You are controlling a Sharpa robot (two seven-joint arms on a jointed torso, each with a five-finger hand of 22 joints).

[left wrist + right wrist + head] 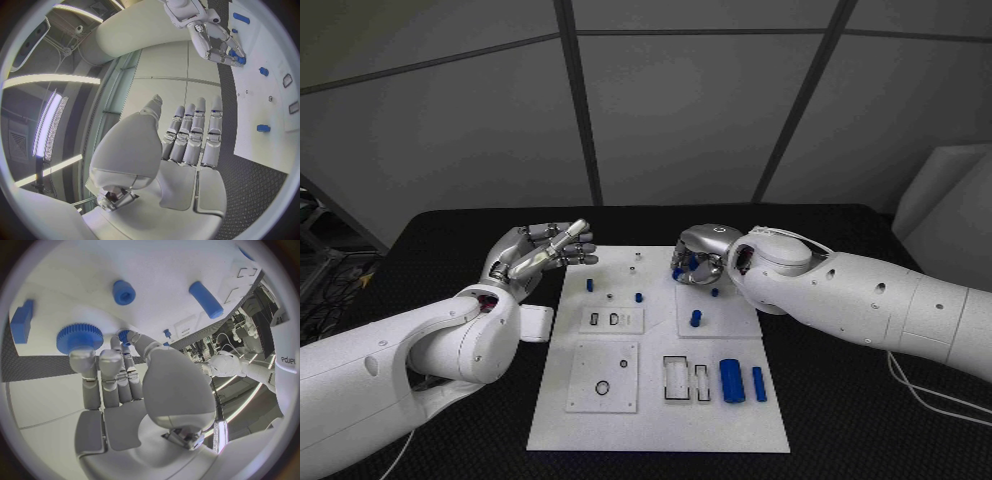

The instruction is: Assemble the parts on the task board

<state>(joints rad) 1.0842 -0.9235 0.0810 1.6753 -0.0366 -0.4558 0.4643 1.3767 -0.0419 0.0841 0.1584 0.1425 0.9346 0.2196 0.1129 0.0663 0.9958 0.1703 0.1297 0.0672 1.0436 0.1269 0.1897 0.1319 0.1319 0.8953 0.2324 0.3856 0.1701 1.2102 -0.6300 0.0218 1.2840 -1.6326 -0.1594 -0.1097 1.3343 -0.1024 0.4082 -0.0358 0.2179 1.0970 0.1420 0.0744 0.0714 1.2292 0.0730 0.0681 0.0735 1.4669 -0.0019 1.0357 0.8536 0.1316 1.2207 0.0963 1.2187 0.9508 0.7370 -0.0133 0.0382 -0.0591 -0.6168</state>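
While left hand [542, 250] hovers spread, right hand [704, 252] fingers gear [79, 337] on white task board [661, 420]

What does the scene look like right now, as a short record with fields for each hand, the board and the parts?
left hand: raised beside the task board's left edge, fingers straight, holding nothing
right hand: over the board's far part, fingertips at a blue gear
task board: white plate, mid-table
blue parts: two cylinders lying near the right edge, small pegs further up
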